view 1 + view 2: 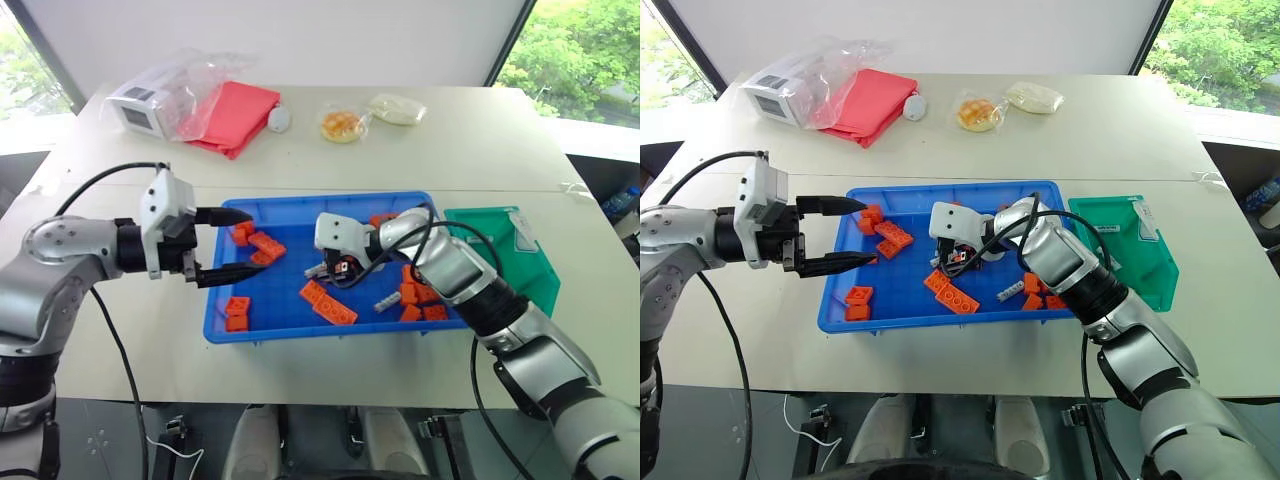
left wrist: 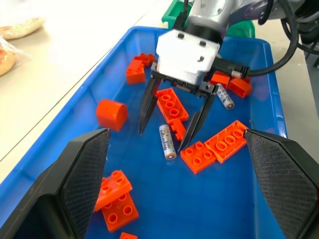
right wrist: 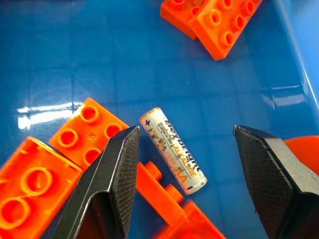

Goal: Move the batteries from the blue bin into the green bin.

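Note:
The blue bin [image 1: 285, 295] lies mid-table with orange bricks and batteries in it. My right gripper [image 3: 185, 130] is open and points down into the bin. One battery [image 3: 173, 151] lies flat on the floor between its fingers [image 2: 197, 124], untouched, beside a brick. A second battery [image 2: 224, 96] lies further right among bricks, also seen as the battery [image 1: 385, 301]. My left gripper [image 1: 228, 243] hovers open over the bin's left rim, holding nothing. The green bin [image 1: 495, 245] stands against the blue bin's right side.
Orange bricks [image 1: 328, 303] are scattered over the blue bin's floor, with an orange cylinder [image 2: 110, 113] near its far wall. At the table's back lie a bagged white box [image 1: 148, 105], a red cloth [image 1: 235, 115] and two food bags [image 1: 342, 125].

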